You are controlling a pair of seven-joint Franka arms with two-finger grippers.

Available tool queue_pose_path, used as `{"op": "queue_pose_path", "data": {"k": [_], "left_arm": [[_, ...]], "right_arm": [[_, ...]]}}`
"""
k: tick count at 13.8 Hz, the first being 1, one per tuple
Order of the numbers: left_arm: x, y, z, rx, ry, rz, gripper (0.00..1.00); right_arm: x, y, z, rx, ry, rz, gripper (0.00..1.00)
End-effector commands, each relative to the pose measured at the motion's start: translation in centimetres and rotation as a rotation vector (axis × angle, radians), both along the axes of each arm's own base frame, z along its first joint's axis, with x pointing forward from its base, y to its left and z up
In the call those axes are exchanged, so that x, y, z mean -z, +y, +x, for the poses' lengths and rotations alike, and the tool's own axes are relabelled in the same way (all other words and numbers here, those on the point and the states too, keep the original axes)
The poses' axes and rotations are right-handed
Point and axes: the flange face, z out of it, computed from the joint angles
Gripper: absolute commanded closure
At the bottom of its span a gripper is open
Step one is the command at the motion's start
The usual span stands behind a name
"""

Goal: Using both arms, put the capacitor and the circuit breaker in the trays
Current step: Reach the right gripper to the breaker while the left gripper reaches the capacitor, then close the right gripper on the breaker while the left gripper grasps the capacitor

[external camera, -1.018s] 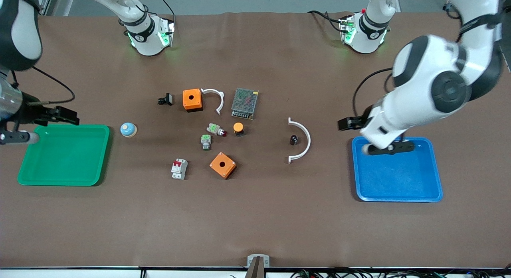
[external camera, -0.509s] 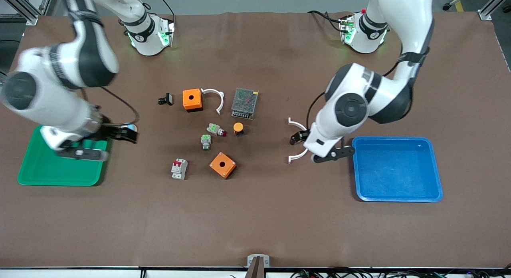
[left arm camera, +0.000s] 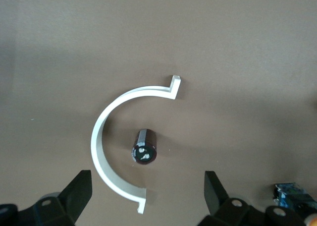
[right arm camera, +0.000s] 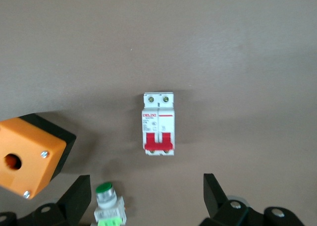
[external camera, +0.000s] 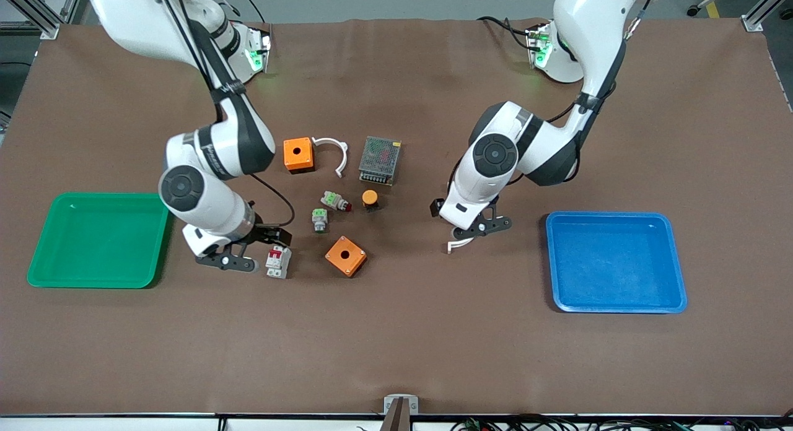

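Observation:
The capacitor [left arm camera: 144, 147], a tiny black cylinder, lies inside the curve of a white C-shaped clip [left arm camera: 105, 151] on the brown table. My left gripper [left arm camera: 147, 194] hangs open just above it, a black finger [left arm camera: 79, 190] on each side. In the front view the left gripper [external camera: 469, 217] hides the capacitor. The circuit breaker [right arm camera: 159, 123], white with red levers, lies flat on the table. My right gripper [right arm camera: 147, 196] is open above the table beside it. In the front view the right gripper [external camera: 248, 248] is next to the circuit breaker [external camera: 278, 261], toward the green tray.
A green tray [external camera: 93, 239] sits at the right arm's end and a blue tray [external camera: 619, 264] at the left arm's end. Between them lie two orange boxes [external camera: 346, 256] [external camera: 298, 154], green push-buttons [external camera: 319, 220], an orange button [external camera: 370, 199], a meshed power supply [external camera: 379, 160] and another white clip [external camera: 334, 152].
Both arms swung in from the trays toward the middle. The right gripper came over to the circuit breaker, the left over the capacitor. Both stayed open.

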Motion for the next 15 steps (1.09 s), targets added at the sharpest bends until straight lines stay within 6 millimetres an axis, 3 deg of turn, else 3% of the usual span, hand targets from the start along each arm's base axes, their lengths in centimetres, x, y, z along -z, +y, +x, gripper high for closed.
{"op": "queue_pose_path", "data": {"k": [1,6,9,13,15], "left_arm": [[1.5,0.3,-2.0,0.007,-0.053,0.005,0.0],[4.9,0.0,-3.3,0.011,-0.085,-0.007,0.01],[6.3,0.3,-4.1,0.01,-0.104,-0.024,0.02],[7.6,0.5,-4.2,0.04,-0.113,-0.007,0.02],[8.0,0.5,-4.0,0.046,-0.125,-0.009,0.08]], "right_arm": [[2.3,0.0,0.8,0.009,-0.024,-0.017,0.0],[7.6,-0.7,1.4,-0.03,-0.038,-0.069,0.0],[8.9,-0.7,1.6,-0.029,-0.065,-0.064,0.03],[9.8,-0.7,1.8,-0.029,-0.076,-0.06,0.22],[9.8,-0.9,1.9,-0.026,-0.073,-0.061,0.46]]}}
